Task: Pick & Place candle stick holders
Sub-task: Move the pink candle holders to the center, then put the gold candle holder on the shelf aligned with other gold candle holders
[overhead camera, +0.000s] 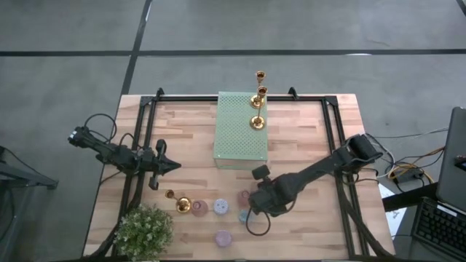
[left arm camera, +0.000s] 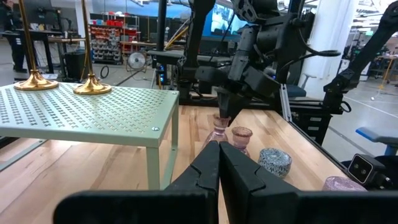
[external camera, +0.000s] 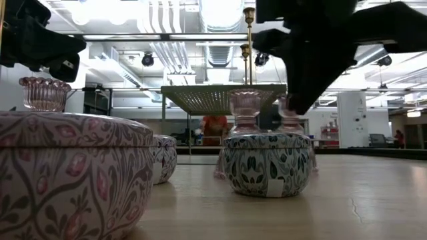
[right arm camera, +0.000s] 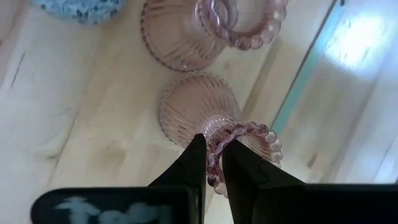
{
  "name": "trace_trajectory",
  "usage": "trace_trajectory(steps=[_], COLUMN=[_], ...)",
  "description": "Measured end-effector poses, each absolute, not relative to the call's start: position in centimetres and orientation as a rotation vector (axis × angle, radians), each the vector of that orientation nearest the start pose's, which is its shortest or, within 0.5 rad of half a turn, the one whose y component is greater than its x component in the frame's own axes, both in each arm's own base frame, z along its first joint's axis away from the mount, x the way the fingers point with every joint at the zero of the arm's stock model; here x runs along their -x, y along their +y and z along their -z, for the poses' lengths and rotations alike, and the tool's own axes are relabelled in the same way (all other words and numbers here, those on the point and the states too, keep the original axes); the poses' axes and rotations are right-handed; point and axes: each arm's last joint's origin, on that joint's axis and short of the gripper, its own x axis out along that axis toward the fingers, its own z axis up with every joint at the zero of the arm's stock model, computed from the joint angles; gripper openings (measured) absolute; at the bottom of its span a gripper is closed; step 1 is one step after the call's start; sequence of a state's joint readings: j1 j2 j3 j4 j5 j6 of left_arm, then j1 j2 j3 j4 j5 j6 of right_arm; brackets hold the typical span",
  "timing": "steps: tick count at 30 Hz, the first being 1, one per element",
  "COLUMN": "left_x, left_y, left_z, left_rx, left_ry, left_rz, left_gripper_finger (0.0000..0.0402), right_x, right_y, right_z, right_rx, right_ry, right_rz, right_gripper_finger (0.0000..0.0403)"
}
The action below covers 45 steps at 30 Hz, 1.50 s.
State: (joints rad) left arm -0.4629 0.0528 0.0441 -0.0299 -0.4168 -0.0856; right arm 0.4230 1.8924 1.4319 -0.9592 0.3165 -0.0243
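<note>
Two gold holders [overhead camera: 256, 122] stand on the block [overhead camera: 241, 131].

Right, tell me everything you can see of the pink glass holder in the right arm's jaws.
The pink glass holder is translucent ribbed glass: a flared round base, a narrow neck and a beaded cup rim. It stands upright on the wooden table, close beside a matching holder. The right gripper has its jaws shut on the beaded rim.

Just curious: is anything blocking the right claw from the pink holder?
Nothing visible: the right gripper pinches the pink holder by its beaded rim. A second pink holder stands beside it. The left gripper waits apart.
</note>
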Motion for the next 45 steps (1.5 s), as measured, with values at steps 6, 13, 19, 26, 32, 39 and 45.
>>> trace_trajectory(steps=[6,13,19,26,32,39,45], left_x=[-9.1,-9.1,-9.1,-9.1,-9.1,-9.1,-9.1], left_y=[-3.2,-3.2,-3.2,-3.2,-3.2,-3.2,-3.2], left_z=[-17.2,-17.2,-17.2,-17.2,-17.2,-17.2,-17.2], left_rx=[0.069,0.070,0.070,0.070,0.070,0.070,0.070], left_ry=[0.037,0.037,0.036,0.036,0.035,0.035,0.036], left_rz=[0.044,0.044,0.044,0.044,0.044,0.044,0.044], left_gripper_finger=[0.0012,0.0012,0.0012,0.0012,0.0012,0.0012,0.0012], right_x=[-34.7,-35.7,-36.3,-36.2,-36.1,-35.7,-34.6], right_y=[13.8,13.8,13.9,13.9,14.0,14.1,14.0], right_z=[-21.2,-20.3,-19.6,-20.2,-21.6,-22.3,-23.1], right_rx=[0.564,0.578,0.596,0.555,0.475,0.420,0.356], right_ry=[1.298,1.295,1.291,1.271,1.231,1.233,1.279], right_rz=[-0.130,-0.174,-0.177,-0.179,-0.192,-0.165,-0.145], right_gripper_finger=[0.0029,0.0043,0.0052,0.0053,0.0054,0.0058,0.0101])
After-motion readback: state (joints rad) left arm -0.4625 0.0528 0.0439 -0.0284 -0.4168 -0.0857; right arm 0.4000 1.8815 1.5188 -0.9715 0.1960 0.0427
